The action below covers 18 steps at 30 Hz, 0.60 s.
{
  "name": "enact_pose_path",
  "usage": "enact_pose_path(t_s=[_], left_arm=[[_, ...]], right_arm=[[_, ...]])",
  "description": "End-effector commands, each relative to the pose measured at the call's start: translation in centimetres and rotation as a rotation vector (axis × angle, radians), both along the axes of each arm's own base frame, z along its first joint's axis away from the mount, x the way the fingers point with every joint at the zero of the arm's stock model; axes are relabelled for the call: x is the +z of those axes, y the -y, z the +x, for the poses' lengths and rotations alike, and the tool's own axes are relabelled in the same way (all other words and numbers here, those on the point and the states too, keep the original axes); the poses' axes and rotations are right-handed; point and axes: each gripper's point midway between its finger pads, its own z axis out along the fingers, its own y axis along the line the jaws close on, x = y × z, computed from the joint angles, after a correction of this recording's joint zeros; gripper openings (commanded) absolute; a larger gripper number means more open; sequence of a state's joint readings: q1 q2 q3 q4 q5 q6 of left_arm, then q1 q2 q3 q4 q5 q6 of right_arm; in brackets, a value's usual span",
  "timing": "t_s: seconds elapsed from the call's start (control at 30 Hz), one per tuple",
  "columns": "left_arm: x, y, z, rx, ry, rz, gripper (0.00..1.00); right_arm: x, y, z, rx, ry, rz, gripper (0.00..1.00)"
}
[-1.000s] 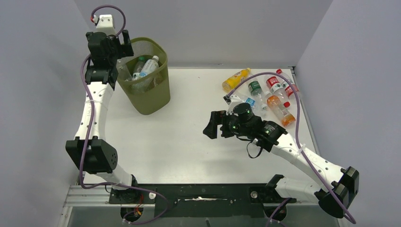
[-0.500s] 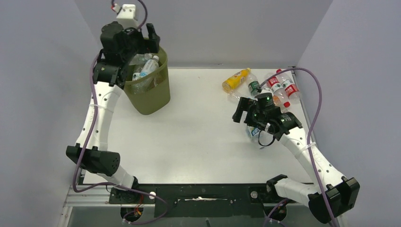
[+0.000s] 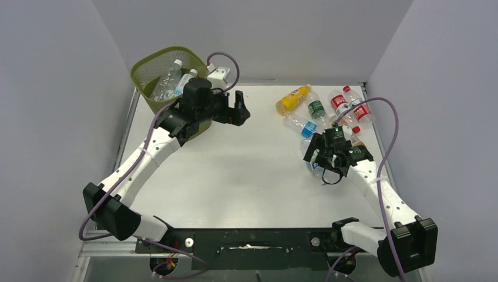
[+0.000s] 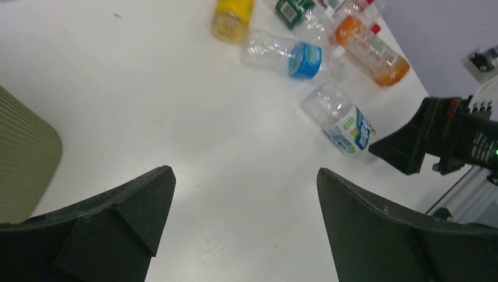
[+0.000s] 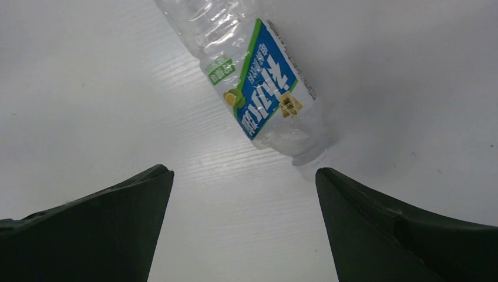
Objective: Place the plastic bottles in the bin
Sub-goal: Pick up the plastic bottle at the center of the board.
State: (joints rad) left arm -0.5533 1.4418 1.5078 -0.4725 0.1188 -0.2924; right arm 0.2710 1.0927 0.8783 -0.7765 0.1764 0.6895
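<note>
I log: right hand [image 5: 244,171] released, clear blue-and-green-labelled plastic bottle [image 5: 258,100] lying just ahead of it; left hand [image 4: 246,170] released, empty, olive-green mesh bin [image 3: 137,66] beside it.

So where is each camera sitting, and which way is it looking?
Top external: high behind the arm bases, looking down on the table; left arm and right arm both show.
Left wrist: on the left arm, looking across the table at the bottles; its open left gripper fills the bottom.
Right wrist: looking down at a blue-and-green-labelled bottle; its open right gripper shows below.
Shared: both wrist views see that bottle.
</note>
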Motion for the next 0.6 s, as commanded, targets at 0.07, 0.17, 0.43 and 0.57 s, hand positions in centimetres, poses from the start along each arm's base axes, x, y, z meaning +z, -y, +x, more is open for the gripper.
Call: enact_pose_path(t_s=[0.07, 0.17, 0.43, 0.57], left_arm=[[0.5, 0.1, -3.0, -0.014, -0.008, -0.095, 0.93], [-0.6, -0.4, -3.8, -0.011, -0.033, -0.077, 0.93], [-2.5, -0.8, -5.1, -0.018, -0.076, -0.041, 0.94], [-3.9, -0.8, -5.5, -0.022, -0.112, -0.01, 0.93]], right_arm=[[-1.9, 1.8, 1.1, -0.059, -0.006, -0.073, 0.98], [-2.8, 2.2, 1.6, -0.047, -0.021, -0.096, 0.98], [-4.7, 1.9, 3.0, 0.014, -0.056, -0.117, 0.98], [-5.8, 1.4, 3.3, 0.053, -0.078, -0.105, 0.98]])
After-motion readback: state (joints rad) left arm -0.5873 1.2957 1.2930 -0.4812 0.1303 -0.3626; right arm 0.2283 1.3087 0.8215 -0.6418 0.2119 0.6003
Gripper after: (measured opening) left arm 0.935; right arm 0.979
